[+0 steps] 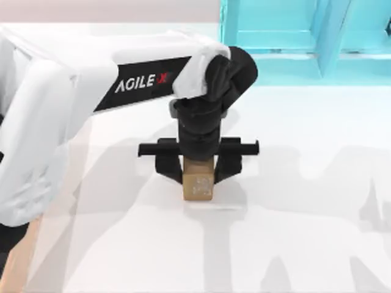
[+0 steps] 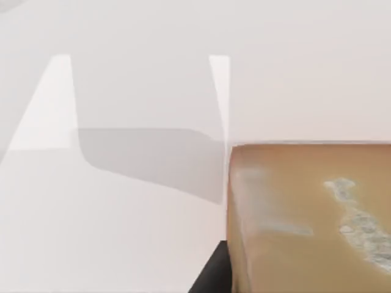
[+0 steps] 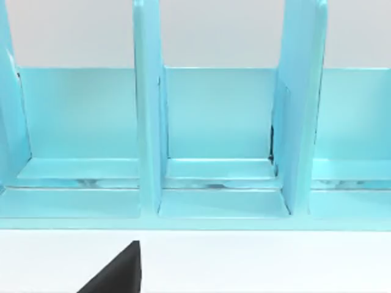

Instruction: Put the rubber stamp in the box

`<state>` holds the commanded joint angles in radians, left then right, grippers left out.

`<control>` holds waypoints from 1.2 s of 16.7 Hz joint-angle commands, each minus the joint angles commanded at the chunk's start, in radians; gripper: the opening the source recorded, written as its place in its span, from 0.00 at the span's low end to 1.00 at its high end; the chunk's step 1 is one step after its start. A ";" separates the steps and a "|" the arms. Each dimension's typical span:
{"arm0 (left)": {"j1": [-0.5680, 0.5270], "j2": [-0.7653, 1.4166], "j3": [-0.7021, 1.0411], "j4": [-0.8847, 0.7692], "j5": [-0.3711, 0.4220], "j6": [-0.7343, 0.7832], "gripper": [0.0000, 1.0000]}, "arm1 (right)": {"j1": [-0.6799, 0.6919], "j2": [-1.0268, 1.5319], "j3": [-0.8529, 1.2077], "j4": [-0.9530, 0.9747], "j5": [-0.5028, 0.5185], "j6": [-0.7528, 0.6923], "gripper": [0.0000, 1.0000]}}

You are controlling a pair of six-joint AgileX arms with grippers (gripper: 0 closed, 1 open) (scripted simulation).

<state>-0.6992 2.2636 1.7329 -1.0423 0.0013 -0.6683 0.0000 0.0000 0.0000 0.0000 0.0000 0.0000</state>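
Note:
The rubber stamp [image 1: 198, 183] is a small tan-brown block standing near the middle of the white table. My left gripper [image 1: 198, 171] reaches down over it from above, with one black finger against each side, shut on it. In the left wrist view the stamp [image 2: 305, 213] is very close, with whitish marks on its face and a black fingertip [image 2: 211, 274] beside it. I cannot tell whether the stamp rests on the table or hangs just above it. A pale tan strip [image 1: 21, 256] shows under my left arm at the bottom left; I cannot tell whether it is the box.
A turquoise-blue compartmented frame [image 1: 305, 36] stands at the back right of the table. In the right wrist view the same frame [image 3: 214, 140] is straight ahead, with my right gripper [image 3: 116, 274] a dark corner in front of it. White table [image 1: 305, 213] lies right of the stamp.

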 joint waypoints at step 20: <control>0.012 -0.049 0.312 -0.368 -0.001 0.012 0.00 | 0.000 0.000 0.000 0.000 0.000 0.000 1.00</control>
<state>-0.6874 2.2147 2.0447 -1.4100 0.0007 -0.6562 0.0000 0.0000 0.0000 0.0000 0.0000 0.0000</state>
